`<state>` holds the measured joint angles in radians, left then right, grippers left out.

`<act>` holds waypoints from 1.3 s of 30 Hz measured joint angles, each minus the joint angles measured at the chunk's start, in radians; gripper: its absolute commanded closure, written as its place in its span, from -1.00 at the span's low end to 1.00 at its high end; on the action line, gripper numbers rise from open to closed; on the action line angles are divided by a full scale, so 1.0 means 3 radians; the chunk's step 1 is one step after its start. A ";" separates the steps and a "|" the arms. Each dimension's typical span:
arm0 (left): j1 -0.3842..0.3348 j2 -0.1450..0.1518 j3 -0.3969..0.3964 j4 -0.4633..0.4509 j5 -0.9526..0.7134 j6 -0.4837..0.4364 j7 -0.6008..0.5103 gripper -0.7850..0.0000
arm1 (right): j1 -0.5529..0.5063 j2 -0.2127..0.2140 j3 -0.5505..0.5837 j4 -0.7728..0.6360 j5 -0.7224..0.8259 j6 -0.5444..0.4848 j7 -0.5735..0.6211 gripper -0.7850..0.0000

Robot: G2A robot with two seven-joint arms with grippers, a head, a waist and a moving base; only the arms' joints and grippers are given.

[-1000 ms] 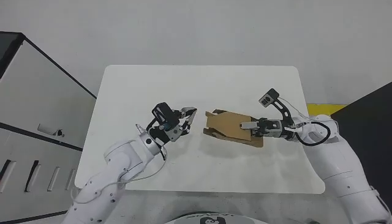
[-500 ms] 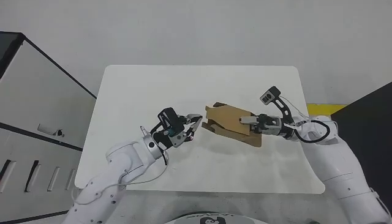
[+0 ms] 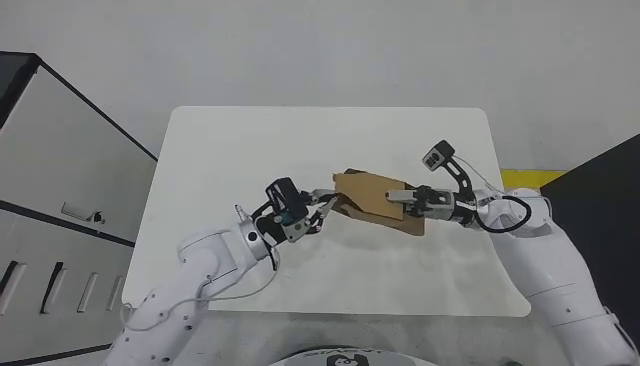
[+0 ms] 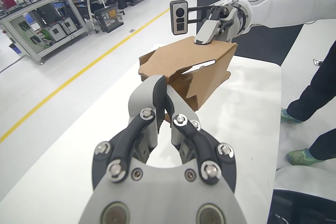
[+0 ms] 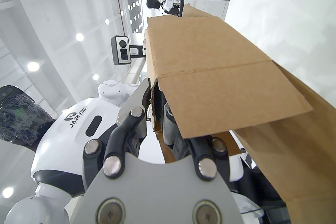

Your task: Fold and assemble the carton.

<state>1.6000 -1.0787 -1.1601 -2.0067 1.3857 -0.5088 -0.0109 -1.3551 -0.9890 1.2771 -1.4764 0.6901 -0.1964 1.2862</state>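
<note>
A brown cardboard carton point(image 3: 372, 196), partly unfolded, is held up off the white table point(image 3: 240, 146) near its middle. My right gripper point(image 3: 397, 197) is shut on the carton's wall at its right end; the right wrist view shows the wall point(image 5: 210, 72) clamped between the fingers point(image 5: 136, 104). From the left wrist view, the right gripper's upper finger point(image 4: 207, 34) lies on the carton's top panel point(image 4: 189, 57). My left gripper point(image 3: 326, 206) is at the carton's left end, fingers point(image 4: 157, 88) pressed together on the edge of a loose flap point(image 4: 181, 75).
A black-topped cabinet point(image 3: 40, 146) stands left of the table and a dark unit point(image 3: 600, 181) to its right. Bare table surface lies in front of and behind the carton.
My left gripper has moved right to the carton and its spread fingers have come together on the flap. The right gripper still holds the carton up.
</note>
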 measured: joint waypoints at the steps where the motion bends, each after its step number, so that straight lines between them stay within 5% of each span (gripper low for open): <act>1: -0.0004 -0.0001 0.0009 0.0002 0.0000 -0.0005 0.0000 1.00 | -0.0004 -0.0001 0.0002 0.0001 0.0009 -0.0005 -0.0015 1.00; 39: -0.0032 0.0000 0.0089 -0.0032 0.0107 0.0006 0.0044 1.00 | -0.0020 -0.0017 0.0026 -0.0002 0.0056 -0.0038 0.0034 1.00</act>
<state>1.5905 -1.0787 -1.1336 -2.0162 1.4179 -0.5070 0.0024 -1.3612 -0.9941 1.2849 -1.4771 0.7069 -0.2078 1.2963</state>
